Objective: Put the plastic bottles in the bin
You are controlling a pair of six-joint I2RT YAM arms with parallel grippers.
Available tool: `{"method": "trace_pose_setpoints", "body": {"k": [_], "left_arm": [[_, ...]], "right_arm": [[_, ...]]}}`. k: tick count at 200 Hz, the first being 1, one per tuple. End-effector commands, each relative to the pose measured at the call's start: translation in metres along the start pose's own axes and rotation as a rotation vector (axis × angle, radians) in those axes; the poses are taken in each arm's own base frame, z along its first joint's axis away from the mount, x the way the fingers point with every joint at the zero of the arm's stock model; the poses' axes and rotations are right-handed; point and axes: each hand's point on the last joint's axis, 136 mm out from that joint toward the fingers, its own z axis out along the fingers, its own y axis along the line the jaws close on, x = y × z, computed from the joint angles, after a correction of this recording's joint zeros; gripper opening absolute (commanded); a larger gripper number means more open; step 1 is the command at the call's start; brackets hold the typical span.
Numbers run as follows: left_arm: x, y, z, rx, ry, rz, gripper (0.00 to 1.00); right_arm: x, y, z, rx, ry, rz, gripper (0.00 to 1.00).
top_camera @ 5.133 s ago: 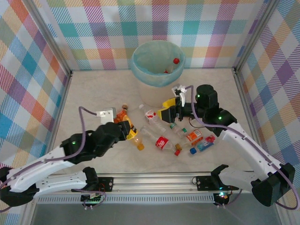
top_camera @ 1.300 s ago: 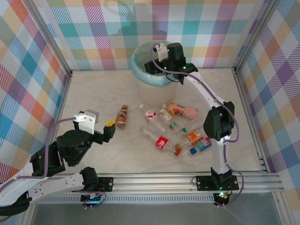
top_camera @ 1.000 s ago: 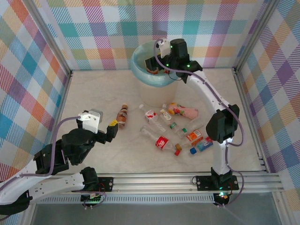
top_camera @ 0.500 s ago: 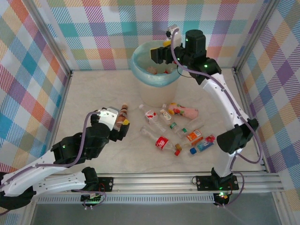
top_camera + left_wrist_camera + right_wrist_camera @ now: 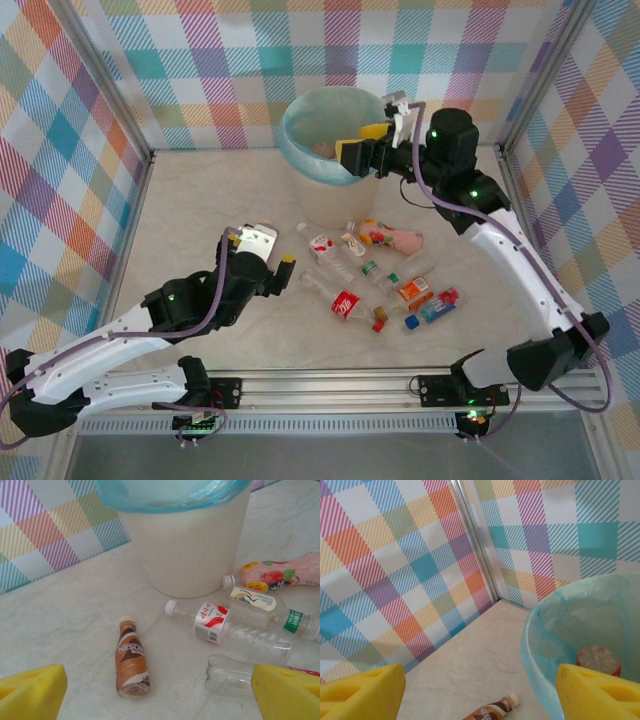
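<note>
Hovering left hand (image 5: 157, 692) agape, empty | wrist view: brown bottle (image 5: 132, 657) ahead | right hand (image 5: 480, 695) spread over bin (image 5: 532, 630)

Walls: we see plaid panels (image 5: 420, 60) in pink, teal, orange, purple and blue at the back and on both sides.
Frame: we make out silvery metal posts (image 5: 103, 82) at the two far corners.
Surface: we see a pale cream, marbled surface (image 5: 200, 200) with a matte finish.
Near edge: a ribbed aluminium rail (image 5: 330, 385) runs across it.
Light: soft and even to us, with only faint shadows.
</note>
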Motion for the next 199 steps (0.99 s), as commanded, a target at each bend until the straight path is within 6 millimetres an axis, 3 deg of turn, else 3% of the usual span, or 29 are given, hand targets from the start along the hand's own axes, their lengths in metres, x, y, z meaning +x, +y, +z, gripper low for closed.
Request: {"method": "trace_pose_setpoints", "body": {"k": [1,60,117,143,199], "left_arm": [[-0.01,0.001,0.004,0.005,-0.008,-0.101,0.94],[0.015,0.003,0.034,0.01,0.133,-0.185,0.94],[0.035,0.022,0.068,0.021,0.276,-0.275,0.95],[0.046,0.035,0.082,0.016,0.342,-0.314,0.96],[0.064,0.052,0.108,0.019,0.454,-0.379,0.96]], "right_arm": [[-0.006,0.018,-0.017,-0.042,-0.044,0.017,0.79],[0.039,0.028,-0.055,-0.022,0.048,0.063,0.79],[0.089,0.037,-0.062,-0.101,0.17,0.137,0.79],[0.099,0.038,-0.064,-0.104,0.181,0.156,0.78],[0.101,0.037,-0.064,-0.086,0.156,0.147,0.77]]}}
